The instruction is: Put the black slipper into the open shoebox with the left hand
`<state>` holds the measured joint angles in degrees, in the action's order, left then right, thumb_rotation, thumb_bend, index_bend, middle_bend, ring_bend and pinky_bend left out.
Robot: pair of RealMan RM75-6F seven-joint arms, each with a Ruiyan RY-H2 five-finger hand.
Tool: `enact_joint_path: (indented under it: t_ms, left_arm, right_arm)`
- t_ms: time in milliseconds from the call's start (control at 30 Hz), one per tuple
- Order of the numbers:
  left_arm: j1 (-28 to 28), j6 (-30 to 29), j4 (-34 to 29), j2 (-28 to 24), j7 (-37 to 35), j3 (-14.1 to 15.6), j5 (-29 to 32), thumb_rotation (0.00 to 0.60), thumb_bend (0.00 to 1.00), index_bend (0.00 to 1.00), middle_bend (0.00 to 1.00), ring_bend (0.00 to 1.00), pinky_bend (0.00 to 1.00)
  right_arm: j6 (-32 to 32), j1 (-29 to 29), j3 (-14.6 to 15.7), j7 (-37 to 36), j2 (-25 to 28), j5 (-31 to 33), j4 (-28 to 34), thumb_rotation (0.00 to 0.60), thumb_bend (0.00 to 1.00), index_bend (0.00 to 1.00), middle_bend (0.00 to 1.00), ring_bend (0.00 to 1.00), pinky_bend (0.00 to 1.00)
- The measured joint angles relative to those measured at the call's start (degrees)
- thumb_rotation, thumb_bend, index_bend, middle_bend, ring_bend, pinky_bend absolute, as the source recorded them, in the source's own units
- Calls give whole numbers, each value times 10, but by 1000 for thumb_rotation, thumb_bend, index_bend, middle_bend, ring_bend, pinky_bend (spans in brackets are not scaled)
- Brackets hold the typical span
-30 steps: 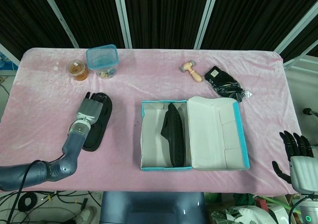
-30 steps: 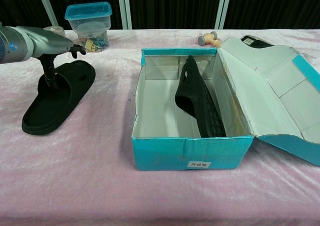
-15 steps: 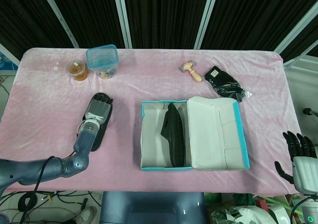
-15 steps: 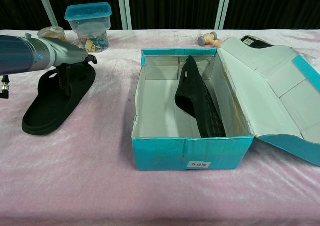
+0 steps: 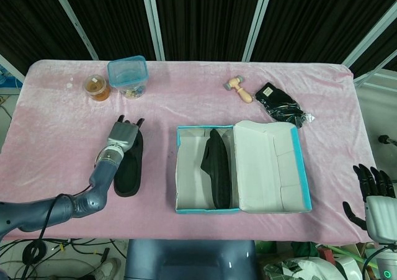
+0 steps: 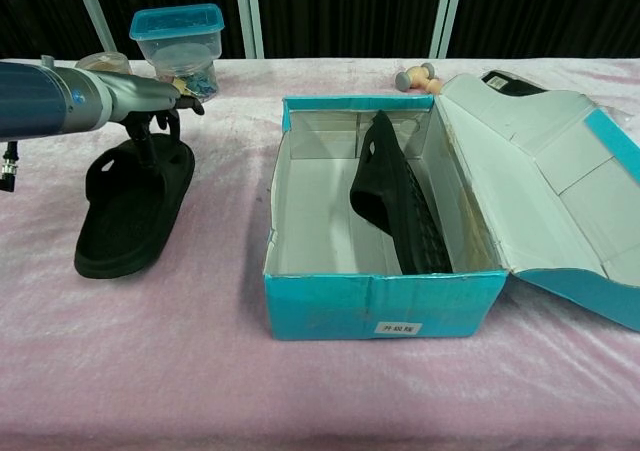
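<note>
Our open shoebox (image 5: 240,168) at the table's front edge holds one slipper on its side (image 6: 395,196). The black slipper (image 6: 132,207) lies left of it, our left hand (image 5: 122,135) grasping its strap. The lidded tub (image 5: 128,76) holds small items. Our right hand (image 5: 372,190) hangs released, fingers apart.

I'm working in a lab-style test bay: black curtain panels (image 5: 205,19) with pale frame bars behind, and cables (image 5: 37,250) trailing below the pink-covered table (image 5: 186,106) front edge.

black slipper (image 6: 128,211) sole-down on pink cloth, left of open shoebox (image 6: 380,301)
</note>
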<state>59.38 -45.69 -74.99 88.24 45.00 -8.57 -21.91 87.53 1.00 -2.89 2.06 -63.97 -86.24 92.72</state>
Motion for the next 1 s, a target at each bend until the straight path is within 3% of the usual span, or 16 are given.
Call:
enact_joint_path:
  t_ms: [333,567,767,1000]
  left_arm:
    - [-87,-9,-68,-62,-226,-49,-133,600,0,110,439,236,174]
    - [-149,-72,-96,-60,-413,-86,-301,600,0,123,449,244,188]
    - [-157,-173,-107,22,-493,-111,-430,600,0,125,451,244,206]
    - [-126,-208,-69,133,-519,-120,-487,600,0,125,451,244,208]
  right_arm:
    - [-7,6,-1,-1,1,-5,-2,600,244,27,62,0,55]
    - [-9,9,0,1,1,-9,0,600,244,27,62,0,55]
    - [3,1,2,-6,2,-13,-3,600,244,27,62,0,55]
    - [15,-8,4,-19,4,-13,-10,600,245,27,62,0,55]
